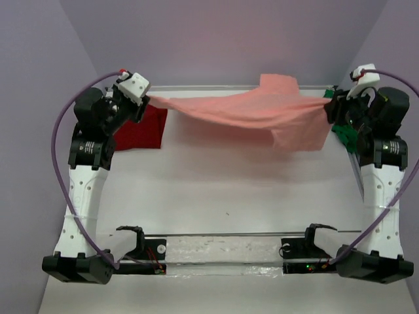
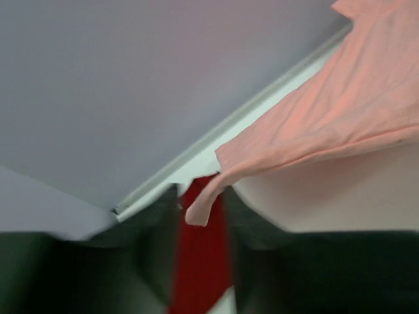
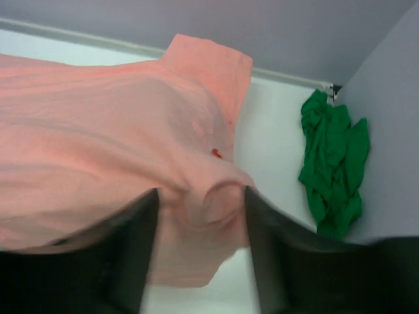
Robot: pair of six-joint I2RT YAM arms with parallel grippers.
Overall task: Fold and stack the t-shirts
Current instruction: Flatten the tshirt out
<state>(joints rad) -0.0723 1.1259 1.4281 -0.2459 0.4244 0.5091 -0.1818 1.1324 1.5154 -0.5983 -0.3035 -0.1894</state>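
The salmon-pink t-shirt (image 1: 249, 111) hangs stretched above the far end of the table between my two grippers. My left gripper (image 1: 143, 103) is at its left tip. In the left wrist view the jaws (image 2: 201, 216) stand apart and a loose corner of the pink shirt (image 2: 327, 111) dangles in the gap, pinched by neither finger. Under it lies the dark red t-shirt (image 1: 141, 131) (image 2: 203, 261). My right gripper (image 1: 329, 104) (image 3: 201, 196) has its fingers spread, with a rounded bunch of pink cloth (image 3: 98, 131) between them. The green t-shirt (image 1: 345, 136) (image 3: 334, 170) lies crumpled in the far right corner.
Purple-grey walls close in the table on the left, back and right. A pale rail (image 1: 196, 88) runs along the far edge. A clear bar with black mounts (image 1: 222, 234) spans the near edge between the arm bases.
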